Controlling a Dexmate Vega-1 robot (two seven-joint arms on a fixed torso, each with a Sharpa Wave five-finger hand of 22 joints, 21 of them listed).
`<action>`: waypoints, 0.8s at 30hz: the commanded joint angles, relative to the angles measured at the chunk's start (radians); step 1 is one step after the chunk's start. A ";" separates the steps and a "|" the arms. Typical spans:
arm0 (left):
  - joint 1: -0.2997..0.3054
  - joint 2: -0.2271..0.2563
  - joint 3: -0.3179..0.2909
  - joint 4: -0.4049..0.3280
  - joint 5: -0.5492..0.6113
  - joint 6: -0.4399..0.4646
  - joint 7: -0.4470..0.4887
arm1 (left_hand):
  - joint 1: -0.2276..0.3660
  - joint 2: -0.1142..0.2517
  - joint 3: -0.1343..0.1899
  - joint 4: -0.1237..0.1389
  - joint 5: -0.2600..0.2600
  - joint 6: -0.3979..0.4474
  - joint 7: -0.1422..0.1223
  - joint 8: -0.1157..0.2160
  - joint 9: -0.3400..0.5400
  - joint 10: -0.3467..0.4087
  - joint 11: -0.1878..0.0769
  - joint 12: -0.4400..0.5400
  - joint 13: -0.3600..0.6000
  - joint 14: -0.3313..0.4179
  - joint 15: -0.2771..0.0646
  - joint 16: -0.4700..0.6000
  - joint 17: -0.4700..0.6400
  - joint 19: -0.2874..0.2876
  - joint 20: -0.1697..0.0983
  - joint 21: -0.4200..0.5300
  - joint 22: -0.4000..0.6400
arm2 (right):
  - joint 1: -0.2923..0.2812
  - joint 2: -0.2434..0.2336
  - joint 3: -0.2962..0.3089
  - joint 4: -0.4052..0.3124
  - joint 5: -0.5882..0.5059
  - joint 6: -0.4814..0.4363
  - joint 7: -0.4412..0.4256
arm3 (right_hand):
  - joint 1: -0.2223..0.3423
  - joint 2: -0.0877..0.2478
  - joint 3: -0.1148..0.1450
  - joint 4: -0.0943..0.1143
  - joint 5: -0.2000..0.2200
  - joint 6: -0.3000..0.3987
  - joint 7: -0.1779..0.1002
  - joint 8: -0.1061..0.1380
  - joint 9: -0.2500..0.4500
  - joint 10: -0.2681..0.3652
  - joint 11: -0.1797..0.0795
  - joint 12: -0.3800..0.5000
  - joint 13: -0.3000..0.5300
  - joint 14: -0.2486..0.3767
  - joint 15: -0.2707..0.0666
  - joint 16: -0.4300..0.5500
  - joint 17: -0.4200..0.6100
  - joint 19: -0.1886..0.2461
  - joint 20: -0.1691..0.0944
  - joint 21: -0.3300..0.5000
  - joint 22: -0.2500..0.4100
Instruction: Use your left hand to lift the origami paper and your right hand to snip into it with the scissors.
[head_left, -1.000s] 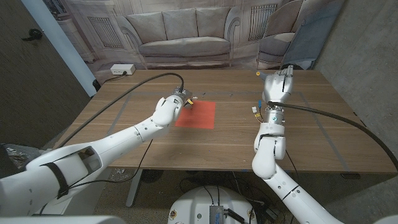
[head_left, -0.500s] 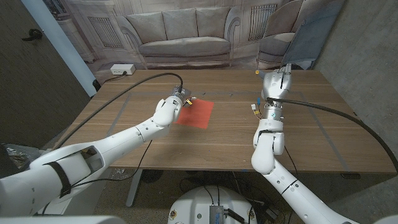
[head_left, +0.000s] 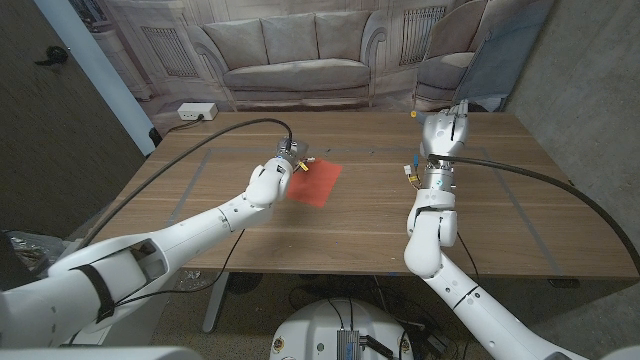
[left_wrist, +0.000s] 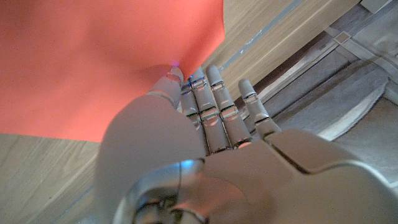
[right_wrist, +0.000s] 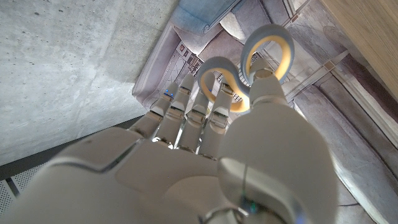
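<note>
Robot hand (head_left: 281, 165) lifts red paper (head_left: 314, 183) above wooden table (head_left: 350, 225).

Bare wooden table (head_left: 330, 235) lies open between the two arms; the red square origami paper (head_left: 313, 183), tilted up in the white left hand (head_left: 272, 178), stands left of that gap; the white right hand (head_left: 443, 133), gripping grey-and-yellow-handled scissors (right_wrist: 249, 62), is well apart at the far right.

Our left hand (head_left: 277, 176) now lifts the red paper (head_left: 314, 183) up off the table (head_left: 350, 230), and the paper tilts more.
</note>
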 joint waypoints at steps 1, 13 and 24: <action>0.103 0.009 -0.151 -0.066 -0.179 -0.140 0.388 | 0.010 -0.001 0.009 0.004 0.000 0.028 0.004 0.014 0.009 0.065 -0.075 0.013 0.011 0.009 -0.102 0.001 0.009 0.009 -0.005 0.007 0.003 | -0.007 -0.008 -0.004 -0.020 0.052 -0.010 -0.032 | 0.005 0.008 0.162 0.156 0.009 0.123 -0.115 0.004 0.001 0.144 -0.136 0.001 0.003 0.009 -0.177 -0.002 0.003 -0.001 0.000 -0.001 0.001; 0.139 0.011 -0.196 -0.129 -0.185 -0.179 0.579 | 0.001 -0.015 0.017 0.014 -0.002 0.038 -0.005 0.030 0.021 0.073 -0.087 0.033 0.030 0.019 -0.108 -0.007 0.017 0.015 -0.011 0.008 0.001 | -0.013 0.001 -0.001 -0.038 0.043 -0.017 -0.003 | 0.004 0.007 0.166 0.156 0.009 0.124 -0.114 0.003 0.001 0.144 -0.135 0.000 0.003 0.008 -0.177 -0.003 0.003 0.000 0.001 -0.001 0.001; 0.164 0.007 -0.230 -0.083 -0.215 -0.331 0.815 | -0.006 -0.022 0.024 0.020 -0.004 0.037 -0.013 0.039 0.029 0.072 -0.095 0.044 0.044 0.022 -0.116 -0.015 0.023 0.020 -0.019 0.009 0.000 | -0.054 0.010 0.011 -0.113 0.135 -0.022 -0.025 | 0.002 0.005 0.170 0.156 0.009 0.125 -0.115 0.002 0.002 0.145 -0.135 -0.001 0.003 0.007 -0.177 -0.003 0.003 0.001 0.002 -0.001 0.001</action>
